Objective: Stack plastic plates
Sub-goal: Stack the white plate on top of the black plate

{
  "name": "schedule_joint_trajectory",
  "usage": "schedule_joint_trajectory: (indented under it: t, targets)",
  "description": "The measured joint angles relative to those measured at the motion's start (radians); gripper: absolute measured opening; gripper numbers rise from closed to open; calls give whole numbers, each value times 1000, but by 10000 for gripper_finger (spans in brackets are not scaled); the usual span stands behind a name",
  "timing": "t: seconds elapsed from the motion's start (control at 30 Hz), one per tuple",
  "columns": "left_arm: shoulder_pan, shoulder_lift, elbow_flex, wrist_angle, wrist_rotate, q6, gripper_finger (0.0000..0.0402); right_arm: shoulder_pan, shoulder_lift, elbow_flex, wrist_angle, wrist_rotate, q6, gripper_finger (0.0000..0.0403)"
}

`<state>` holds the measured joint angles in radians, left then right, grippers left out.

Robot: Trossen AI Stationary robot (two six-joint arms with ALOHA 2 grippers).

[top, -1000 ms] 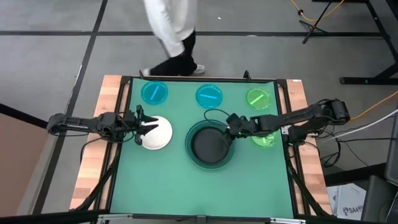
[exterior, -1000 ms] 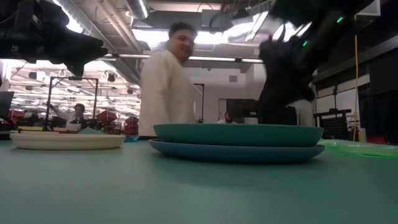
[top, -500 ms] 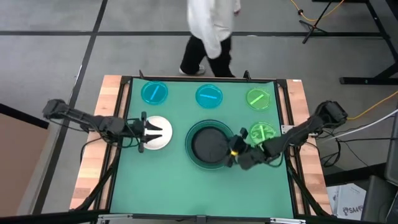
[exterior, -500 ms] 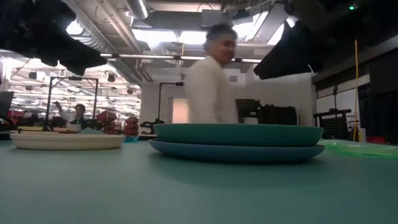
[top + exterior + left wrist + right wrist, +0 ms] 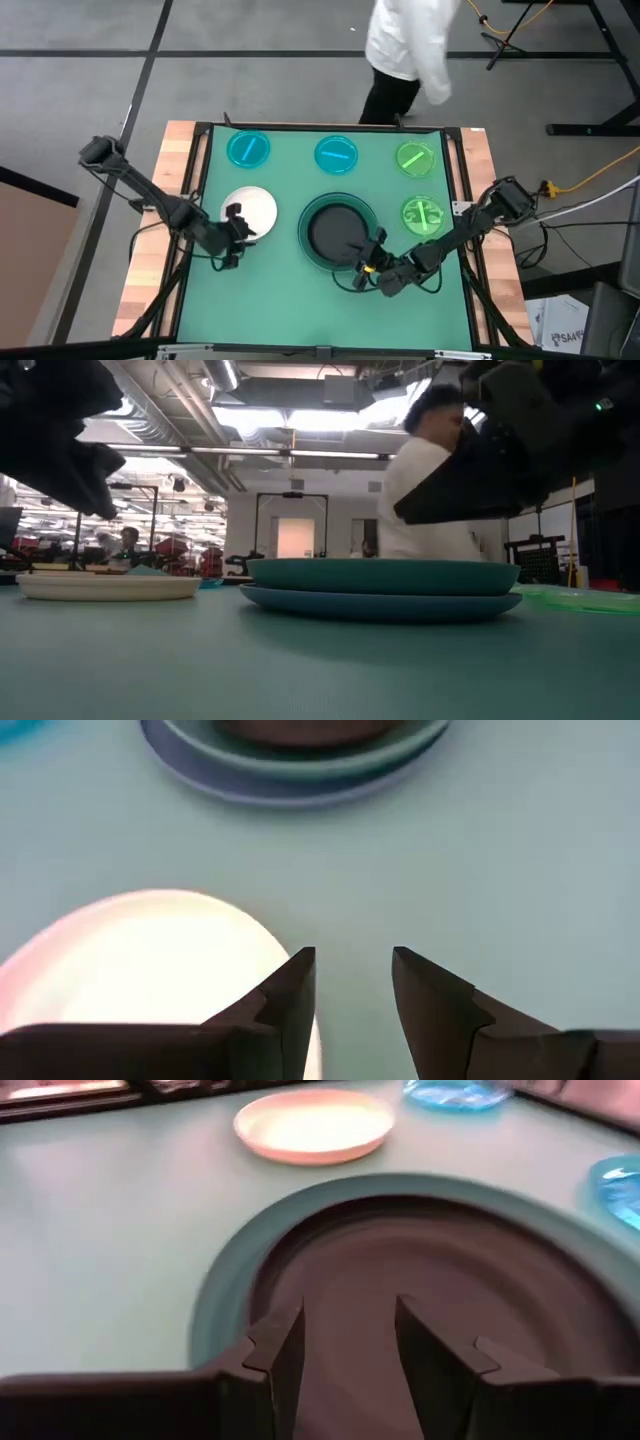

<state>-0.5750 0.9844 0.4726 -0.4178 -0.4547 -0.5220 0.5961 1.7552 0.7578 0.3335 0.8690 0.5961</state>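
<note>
- I am watching the white plate (image 5: pixel 252 211) sitting toward the left edge of the green mat (image 5: pixel 270 290), with my left gripper (image 5: pixel 233 232) hanging at its near rim — fingers parted by a narrow gap and holding nothing.
- The black plate (image 5: pixel 335 232) is lying inside the teal-green plate (image 5: pixel 309 250) at the mat's centre; in the low view that one is resting on a pale blue plate (image 5: pixel 380 606).
- My right gripper (image 5: pixel 367 266) is hovering at the near edge of that stack; its fingers are slightly apart and empty.
- Two cyan plates (image 5: pixel 248 149) and a green plate (image 5: pixel 415 158) are lining the far edge; another green plate (image 5: pixel 422 214) is sitting by the right edge.
- I am judging the white plate light, stiff and slick — I would be pinching its raised rim, since the flat middle offers no grip; a shallow bite could be slipping off.
- A person (image 5: pixel 410 45) is passing beyond the far edge.
</note>
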Motion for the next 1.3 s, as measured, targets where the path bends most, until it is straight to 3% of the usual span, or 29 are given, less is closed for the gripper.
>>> schedule_joint_trajectory:
  t: [0.2,0.43,1.03,1.13,1.3]
  targets:
    - [-40,185,126,-151,-4,-132,128,0,1,0,9,-30,-30,147]
    - [-22,323,147,-262,-2,-254,128,0,1,0,8,-25,-32,147]
    - [20,476,148,-253,23,-202,125,-1,1,0,8,-25,-28,147]
    - [19,494,150,-252,16,-194,103,-1,1,0,9,-25,-26,147]
    - [19,488,147,-248,8,-164,26,-1,1,0,5,-64,-26,147]
